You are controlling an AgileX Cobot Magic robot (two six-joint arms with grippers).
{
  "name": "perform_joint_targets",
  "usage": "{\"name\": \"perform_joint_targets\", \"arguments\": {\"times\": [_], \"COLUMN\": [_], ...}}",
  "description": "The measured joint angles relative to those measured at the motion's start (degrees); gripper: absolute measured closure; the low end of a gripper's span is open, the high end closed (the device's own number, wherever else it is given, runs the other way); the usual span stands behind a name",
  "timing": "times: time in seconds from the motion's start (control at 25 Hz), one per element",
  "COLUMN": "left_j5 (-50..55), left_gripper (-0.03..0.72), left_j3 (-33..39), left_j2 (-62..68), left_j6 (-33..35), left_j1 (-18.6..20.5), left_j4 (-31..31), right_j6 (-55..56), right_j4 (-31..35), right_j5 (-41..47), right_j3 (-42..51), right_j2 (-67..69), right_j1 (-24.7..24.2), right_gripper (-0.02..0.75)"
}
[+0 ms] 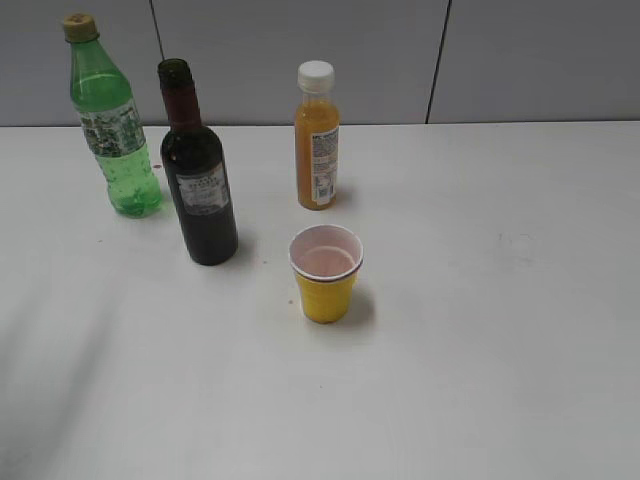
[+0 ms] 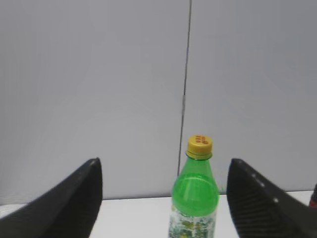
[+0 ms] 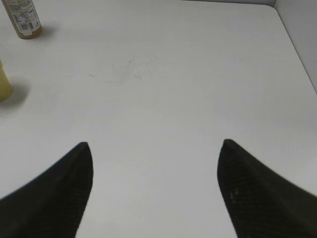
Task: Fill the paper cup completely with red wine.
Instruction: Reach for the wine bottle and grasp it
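Observation:
The paper cup (image 1: 325, 285) stands upright on the white table (image 1: 500, 330), yellow outside with a white rim and a whitish-pink inside; no dark liquid shows in it. The dark glass wine bottle (image 1: 198, 185), with maroon neck foil and a grey label, stands upright and uncapped to the cup's left. Neither gripper appears in the exterior view. My left gripper (image 2: 163, 171) is open and empty. My right gripper (image 3: 154, 148) is open and empty over bare table; a sliver of the cup (image 3: 4, 84) shows at its left edge.
A green plastic bottle (image 1: 115, 130) with a yellow cap stands at the back left; it shows ahead between the left fingers (image 2: 195, 196). An orange juice bottle (image 1: 317, 140) with a white cap stands behind the cup and also shows in the right wrist view (image 3: 22, 20). A grey wall runs behind the table.

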Motion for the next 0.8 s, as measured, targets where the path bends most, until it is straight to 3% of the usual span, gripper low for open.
{"name": "perform_joint_targets", "arguments": {"times": [0.24,0.6,0.8], "left_j5": [-11.36,-18.89,-23.35], "left_gripper": [0.096,0.096,0.074], "left_j3": [4.05,5.22,5.22], "left_j2": [8.63,17.69,25.27], "left_j6": [-10.47,-11.70,-11.74], "left_j1": [0.00,0.00,0.00], "left_j4": [9.26,32.11,34.59], "right_j6": [0.00,0.05,0.05], "right_j4": [0.00,0.00,0.00], "right_j5": [0.00,0.00,0.00], "right_j3": [0.00,0.00,0.00], "right_j2": [0.00,0.00,0.00], "right_j1": [0.00,0.00,0.00], "right_gripper": [0.148,0.148,0.148]}}
